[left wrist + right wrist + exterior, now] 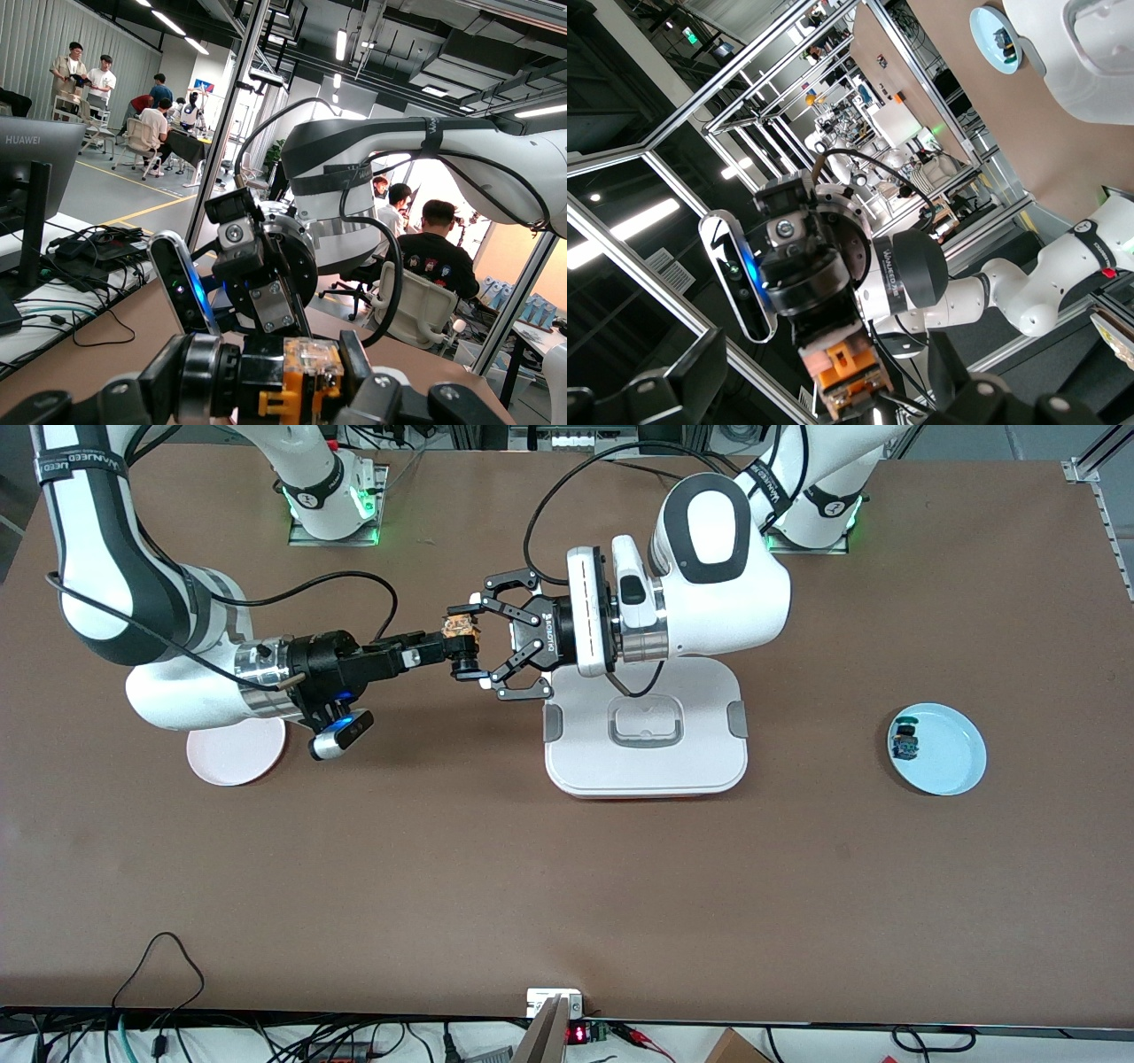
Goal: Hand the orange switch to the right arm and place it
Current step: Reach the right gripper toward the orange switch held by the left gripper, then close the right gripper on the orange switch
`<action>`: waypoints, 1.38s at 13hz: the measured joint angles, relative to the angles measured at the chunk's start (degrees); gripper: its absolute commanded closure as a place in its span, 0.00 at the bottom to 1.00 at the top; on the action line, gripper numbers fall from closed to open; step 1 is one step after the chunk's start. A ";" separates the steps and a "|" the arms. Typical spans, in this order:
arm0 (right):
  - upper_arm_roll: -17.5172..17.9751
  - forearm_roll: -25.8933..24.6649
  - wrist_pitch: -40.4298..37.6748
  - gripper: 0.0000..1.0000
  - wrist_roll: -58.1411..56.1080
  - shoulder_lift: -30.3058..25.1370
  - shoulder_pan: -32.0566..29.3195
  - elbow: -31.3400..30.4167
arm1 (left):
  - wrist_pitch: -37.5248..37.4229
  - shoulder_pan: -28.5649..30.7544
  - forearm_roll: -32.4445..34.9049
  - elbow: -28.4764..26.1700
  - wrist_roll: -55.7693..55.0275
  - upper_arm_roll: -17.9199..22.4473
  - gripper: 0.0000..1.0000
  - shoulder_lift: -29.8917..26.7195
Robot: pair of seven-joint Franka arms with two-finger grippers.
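Observation:
The orange switch (462, 642) hangs in the air between the two grippers, over bare table beside the white box. My left gripper (467, 645) is shut on it lengthwise, one pad on the cap end and one on the orange base; the left wrist view shows this grip (301, 381). My right gripper (440, 648) has its tip at the switch, turned face-on to the front camera. In the right wrist view its fingers (700, 363) stand wide apart on both sides of the switch's orange base (850, 381), so it is open.
A white lidded box (645, 731) sits under the right arm's wrist. A pink plate (235, 751) lies under the left arm's forearm. A light blue plate (952, 766) on the far right holds the blue-green switch (905, 741).

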 measured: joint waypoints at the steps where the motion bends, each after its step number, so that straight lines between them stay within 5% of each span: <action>1: 0.00 0.07 0.09 0.02 0.08 0.00 0.27 -0.06 | 0.00 0.00 0.00 0.00 0.00 0.00 1.00 0.00; 6: 0.03 0.34 0.25 0.17 0.12 -0.13 0.65 -0.09 | 0.00 0.00 0.00 0.01 0.00 0.00 1.00 0.00; 7: 0.03 0.36 0.25 0.29 0.12 -0.25 0.65 -0.09 | 0.00 0.00 0.00 0.01 0.00 0.00 1.00 0.00; 8: 0.03 0.36 0.25 0.56 -0.12 -0.48 0.65 -0.12 | 0.00 0.00 0.00 0.01 0.00 0.00 1.00 0.00; 11: 0.02 0.24 0.24 0.91 -4.03 -1.61 0.64 -1.48 | 0.00 0.01 -0.06 0.40 -0.09 0.01 1.00 -0.01; 14: 0.01 0.81 0.08 0.95 -6.97 -1.91 0.52 -2.63 | -0.01 -0.04 -0.12 0.33 -1.15 0.04 0.99 0.20; 15: 0.01 0.81 0.11 0.96 -7.26 -2.02 0.51 -2.72 | -0.02 -0.04 -0.12 0.34 -1.32 0.02 0.90 0.20; 16: 0.01 0.81 0.13 0.96 -7.27 -2.07 0.51 -2.74 | -0.02 -0.05 -0.12 0.37 -1.32 0.00 0.67 0.20; 17: 0.01 0.81 0.13 0.97 -7.38 -2.08 0.51 -2.74 | -0.02 -0.04 -0.12 0.38 -1.32 0.00 0.01 0.20; 18: 0.02 0.82 0.17 0.98 -7.61 -2.09 0.52 -2.74 | -0.02 -0.03 -0.12 0.39 -1.32 0.01 0.00 0.20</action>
